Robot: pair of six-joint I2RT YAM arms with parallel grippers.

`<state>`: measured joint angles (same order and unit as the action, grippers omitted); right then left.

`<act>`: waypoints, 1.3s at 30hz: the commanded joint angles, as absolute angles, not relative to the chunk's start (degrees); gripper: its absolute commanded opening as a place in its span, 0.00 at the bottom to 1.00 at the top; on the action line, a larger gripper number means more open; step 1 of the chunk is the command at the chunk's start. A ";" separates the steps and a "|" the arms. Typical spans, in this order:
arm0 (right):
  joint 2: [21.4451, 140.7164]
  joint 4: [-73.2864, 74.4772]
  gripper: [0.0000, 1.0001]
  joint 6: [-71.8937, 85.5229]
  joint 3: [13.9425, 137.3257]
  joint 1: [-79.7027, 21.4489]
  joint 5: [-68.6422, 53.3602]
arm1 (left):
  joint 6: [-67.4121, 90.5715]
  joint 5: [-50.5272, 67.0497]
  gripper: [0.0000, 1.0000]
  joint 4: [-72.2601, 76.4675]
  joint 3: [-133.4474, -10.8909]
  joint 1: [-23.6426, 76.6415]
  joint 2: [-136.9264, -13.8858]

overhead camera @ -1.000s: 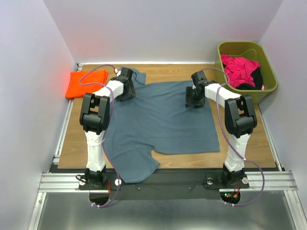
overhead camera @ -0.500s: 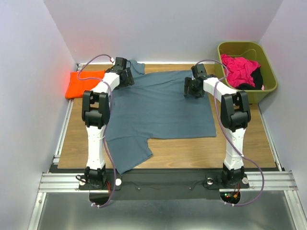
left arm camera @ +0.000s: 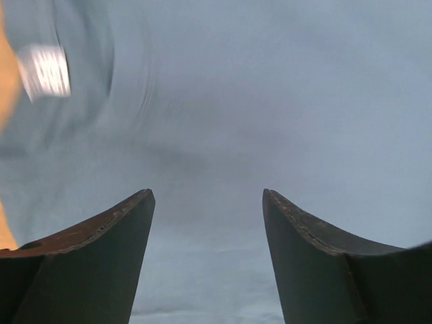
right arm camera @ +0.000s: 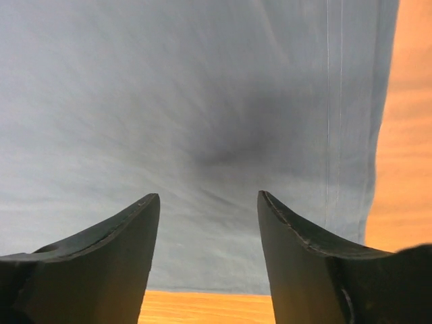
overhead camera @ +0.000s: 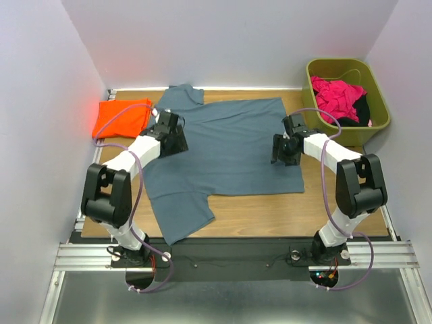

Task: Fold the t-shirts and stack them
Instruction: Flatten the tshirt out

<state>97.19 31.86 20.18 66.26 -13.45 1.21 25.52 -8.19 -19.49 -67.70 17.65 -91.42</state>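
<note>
Two shirts lie on the wooden tabletop (overhead camera: 337, 202). From above we see the blue-grey t-shirt (overhead camera: 229, 148) spread flat across the middle. It is a soft, matte knit, with one sleeve reaching the far edge and the other the near edge. The orange t-shirt (overhead camera: 121, 116) is folded into a compact pad in the far left corner, near the blue-grey far sleeve. An olive-green plastic bin (overhead camera: 378, 118) at the far right holds crumpled pink and black clothes (overhead camera: 337, 94).

Only the overhead view shows this layout. It places the left arm over the shirt's left side and the right arm over its right edge.

The wrist views add the detail. The left pincer (left arm camera: 206, 196) has dark, tapered fingers standing wide apart with nothing between them. Beneath it we see smooth cloth and a blurred white label (left arm camera: 44, 71). The right pincer (right arm camera: 207, 196) is likewise wide and empty, over a hem with two straight lines of stitching and bare wood beyond it. The left pincer is clear of the cloth; we cannot tell whether the right one touches it.
</note>
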 commanded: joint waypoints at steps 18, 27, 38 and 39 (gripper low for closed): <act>109.17 27.25 0.65 22.50 72.15 -13.01 7.57 | 26.54 -8.27 0.76 -18.98 -74.09 15.64 -108.55; 92.12 29.17 0.73 22.94 64.70 -12.92 8.08 | 32.24 -13.44 0.80 -23.73 -61.81 14.33 -87.12; 78.40 32.17 0.82 25.40 53.18 -10.02 8.62 | 34.19 -11.96 0.73 -21.98 -42.98 3.61 -75.76; 77.88 32.17 0.82 25.57 52.39 -9.93 8.35 | 34.19 -11.52 0.72 -20.84 -41.93 2.99 -76.02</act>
<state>79.33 31.35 24.16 54.26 -10.48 7.99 33.50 -12.14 -22.26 -43.97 4.21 -76.31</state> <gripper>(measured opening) 0.815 0.737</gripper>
